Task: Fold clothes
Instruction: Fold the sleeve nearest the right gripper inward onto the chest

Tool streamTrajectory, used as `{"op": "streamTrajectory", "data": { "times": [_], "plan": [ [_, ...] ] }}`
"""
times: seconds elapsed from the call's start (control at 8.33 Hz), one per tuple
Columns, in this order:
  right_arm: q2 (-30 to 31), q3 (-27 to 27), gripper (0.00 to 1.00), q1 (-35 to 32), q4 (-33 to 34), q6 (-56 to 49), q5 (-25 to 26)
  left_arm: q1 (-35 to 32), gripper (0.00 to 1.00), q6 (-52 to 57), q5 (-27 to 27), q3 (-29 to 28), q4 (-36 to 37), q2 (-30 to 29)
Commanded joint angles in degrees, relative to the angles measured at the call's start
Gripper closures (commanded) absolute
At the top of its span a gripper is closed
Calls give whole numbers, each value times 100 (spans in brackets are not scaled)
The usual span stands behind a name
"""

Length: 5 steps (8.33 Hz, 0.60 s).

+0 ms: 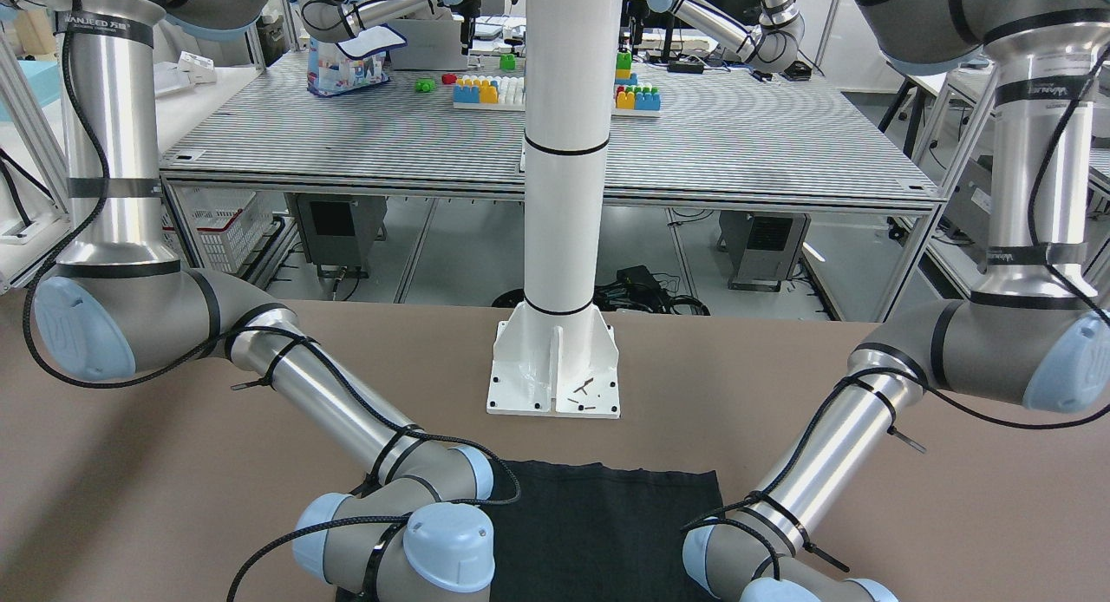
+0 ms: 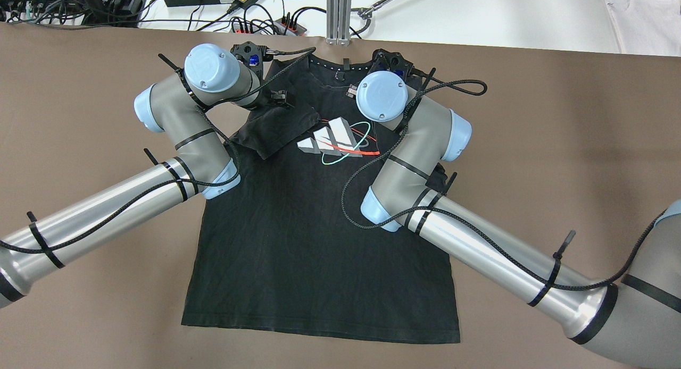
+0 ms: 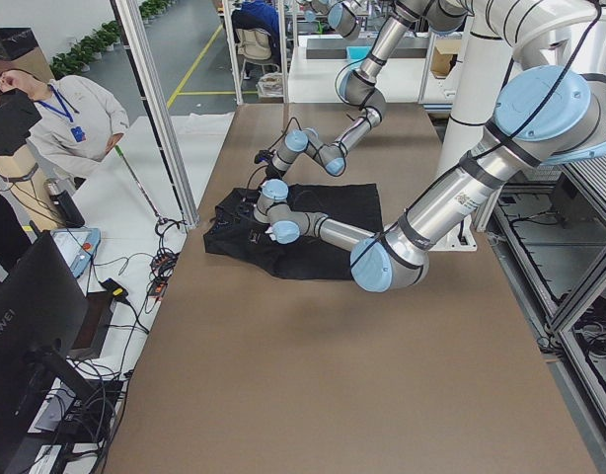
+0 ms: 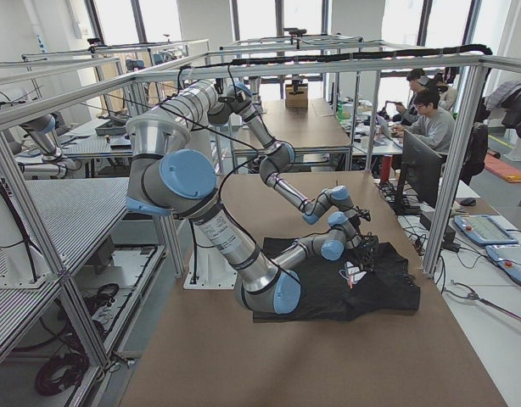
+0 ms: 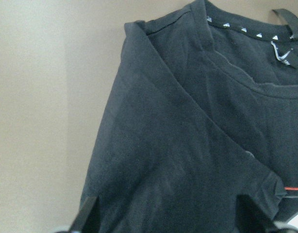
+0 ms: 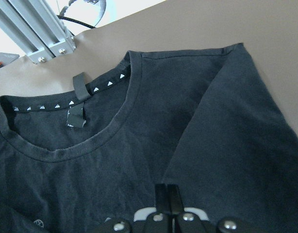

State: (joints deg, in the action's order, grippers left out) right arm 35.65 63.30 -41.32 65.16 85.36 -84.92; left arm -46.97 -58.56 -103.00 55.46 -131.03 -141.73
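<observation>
One black shirt [image 2: 298, 241] is lying flat on the bench [image 2: 558, 145] in the overhead view. Its collar is pointing away from the robot and its left sleeve is folded in over the chest.

In the left wrist view, the left fingers [image 5: 88, 218] are standing wide apart above that sleeve, gripping nothing.

In the right wrist view, the right fingers [image 6: 161, 194] are pressing together below the collar, with no cloth showing between them.

The fabric is looking light, limp and easily wrinkled, so pinching hem corners or shoulder seams is probably working best.
</observation>
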Motion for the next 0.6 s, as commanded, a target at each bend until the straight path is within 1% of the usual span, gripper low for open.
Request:
{"op": "streamTrajectory", "data": {
  "times": [0.0, 0.12, 0.24, 0.36, 0.48],
  "plan": [
    [-199, -354, 71, 150, -21, 52, 256, -32, 0, 21, -1, 0, -2, 5],
    [-85, -319, 6, 176, -30, -114, 274, -32, 0, 21, -1, 9, -2, 5],
    [20, -205, 6, 176, -39, -307, 265, -23, 0, -6, -1, 35, -11, -3],
    [152, 74, 6, 176, -39, -561, 239, -23, 0, -49, -9, 227, -2, 23],
    [519, 538, 5, 176, -39, -860, 239, -14, 0, -111, -9, 464, -2, 127]
  ]
}}
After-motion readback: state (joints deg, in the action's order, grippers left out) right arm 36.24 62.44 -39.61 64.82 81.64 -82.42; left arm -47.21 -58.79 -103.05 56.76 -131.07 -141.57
